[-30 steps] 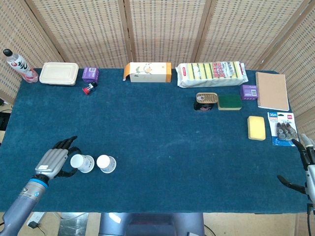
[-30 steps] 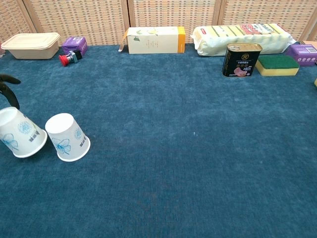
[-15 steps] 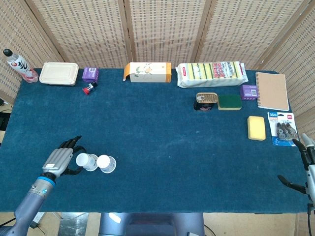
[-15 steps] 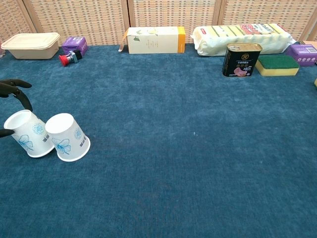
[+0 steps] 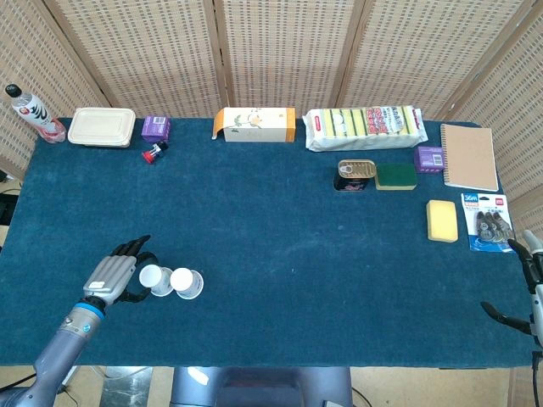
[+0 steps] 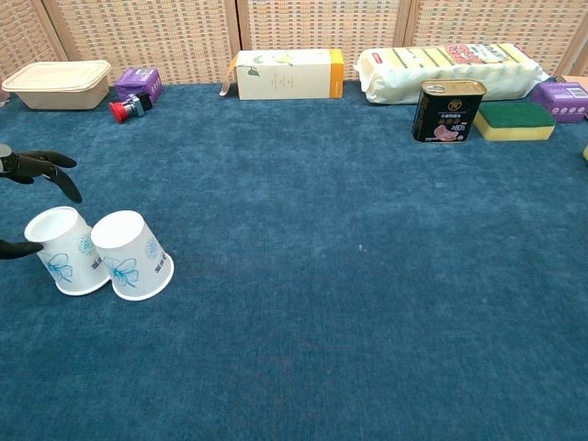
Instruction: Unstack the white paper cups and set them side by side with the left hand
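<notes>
Two white paper cups with blue prints stand upside down, side by side and touching, near the table's front left. My left hand (image 5: 110, 273) reaches around the left cup (image 5: 153, 278) (image 6: 66, 253), which leans slightly. Its fingers (image 6: 41, 165) arch behind the cup and the thumb lies against the cup's left side, holding it. The right cup (image 5: 186, 282) (image 6: 131, 255) stands free beside it. My right hand (image 5: 533, 271) hangs at the table's front right edge, fingers apart, holding nothing.
Along the back edge lie a bottle (image 5: 32, 113), a food container (image 5: 102, 127), a purple box (image 5: 156, 128), a tea box (image 5: 256, 124) and a sponge pack (image 5: 365, 127). A can (image 5: 355, 174), green sponge (image 5: 395, 175), notebook (image 5: 468, 156) and yellow sponge (image 5: 442, 220) occupy the right side.
My left hand has carried the left cup to the right until it touches the other cup, and the cup has come more upright. The right hand has barely moved.
</notes>
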`<control>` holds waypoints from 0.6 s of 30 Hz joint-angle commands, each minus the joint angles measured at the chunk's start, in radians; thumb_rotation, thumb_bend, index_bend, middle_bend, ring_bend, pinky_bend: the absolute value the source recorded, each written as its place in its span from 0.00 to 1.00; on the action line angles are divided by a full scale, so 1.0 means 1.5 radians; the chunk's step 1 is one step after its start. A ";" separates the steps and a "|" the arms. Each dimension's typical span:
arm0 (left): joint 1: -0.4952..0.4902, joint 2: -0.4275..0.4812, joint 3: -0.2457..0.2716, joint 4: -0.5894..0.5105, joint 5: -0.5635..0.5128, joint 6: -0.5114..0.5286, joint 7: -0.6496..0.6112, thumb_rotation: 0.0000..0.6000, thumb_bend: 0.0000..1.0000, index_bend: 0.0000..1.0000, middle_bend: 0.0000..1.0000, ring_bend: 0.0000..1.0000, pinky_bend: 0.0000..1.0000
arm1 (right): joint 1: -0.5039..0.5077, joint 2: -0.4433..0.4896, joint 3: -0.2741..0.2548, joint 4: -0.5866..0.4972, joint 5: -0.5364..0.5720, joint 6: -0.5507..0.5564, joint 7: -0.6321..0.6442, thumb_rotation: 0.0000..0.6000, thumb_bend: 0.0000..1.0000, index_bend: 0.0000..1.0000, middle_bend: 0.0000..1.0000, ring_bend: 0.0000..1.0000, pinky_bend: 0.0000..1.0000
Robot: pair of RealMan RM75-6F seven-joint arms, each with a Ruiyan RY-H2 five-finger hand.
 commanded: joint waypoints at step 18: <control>0.179 0.094 0.066 -0.021 0.247 0.270 -0.063 1.00 0.21 0.00 0.00 0.00 0.06 | -0.004 0.001 -0.004 -0.005 -0.011 0.009 -0.010 1.00 0.08 0.08 0.00 0.00 0.00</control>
